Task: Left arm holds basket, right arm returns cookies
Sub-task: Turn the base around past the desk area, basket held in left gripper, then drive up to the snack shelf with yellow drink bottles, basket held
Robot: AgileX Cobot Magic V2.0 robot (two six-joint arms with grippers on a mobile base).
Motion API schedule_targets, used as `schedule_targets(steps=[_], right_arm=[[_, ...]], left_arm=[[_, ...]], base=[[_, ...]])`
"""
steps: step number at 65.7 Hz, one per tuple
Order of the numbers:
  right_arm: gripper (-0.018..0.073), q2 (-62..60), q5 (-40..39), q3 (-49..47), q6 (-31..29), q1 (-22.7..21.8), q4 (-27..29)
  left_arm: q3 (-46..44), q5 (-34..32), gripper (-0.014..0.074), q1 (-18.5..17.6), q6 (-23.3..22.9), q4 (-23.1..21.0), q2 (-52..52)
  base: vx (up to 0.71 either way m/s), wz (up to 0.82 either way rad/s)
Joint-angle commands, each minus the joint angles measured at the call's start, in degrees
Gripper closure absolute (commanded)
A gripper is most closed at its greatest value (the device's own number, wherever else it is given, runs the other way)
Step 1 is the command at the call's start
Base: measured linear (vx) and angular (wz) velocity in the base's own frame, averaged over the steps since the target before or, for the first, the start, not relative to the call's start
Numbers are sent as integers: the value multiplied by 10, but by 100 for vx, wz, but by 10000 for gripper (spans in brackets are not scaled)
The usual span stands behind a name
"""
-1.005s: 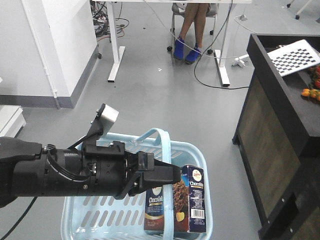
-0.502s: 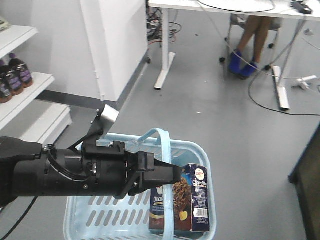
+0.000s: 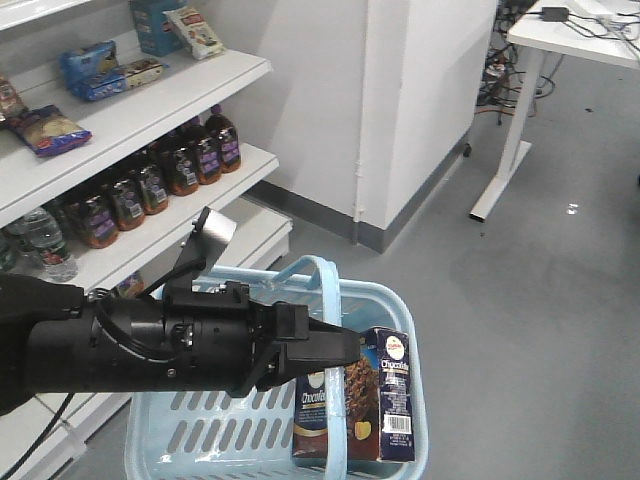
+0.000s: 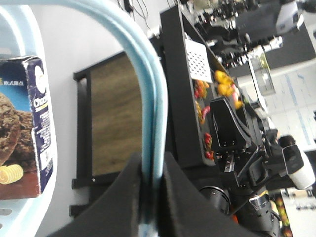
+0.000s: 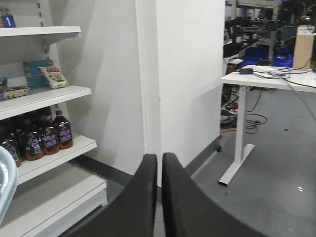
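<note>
The left fingers clench the handle of the basket. The right fingers are pressed together, empty. The cookies stand in the basket, lower centre. Hold the basket level, then open the right fingers and descend clear of the handle.

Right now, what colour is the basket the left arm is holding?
Light blue, with slotted sides. The basket shows best in the exterior front-facing view.

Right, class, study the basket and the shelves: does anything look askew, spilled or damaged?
Nothing serious. The cookies stand upright in the basket, whose handle the left tool clamps. The bottles stand in rows. Only the snack packets on the shelf above lie loosely at angles.
</note>
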Motion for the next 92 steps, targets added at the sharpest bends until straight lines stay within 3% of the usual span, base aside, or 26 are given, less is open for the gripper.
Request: schedule_targets(steps=[1,92], right_arm=[[569,-7,-40,10,-4,-1,-5],[569,-7,-40,10,-4,-1,-5]], left_arm=[[-22,29,599,-3,5,-58,-23],[-22,29,599,-3,5,-58,-23]], base=[[28,48],[19,63]])
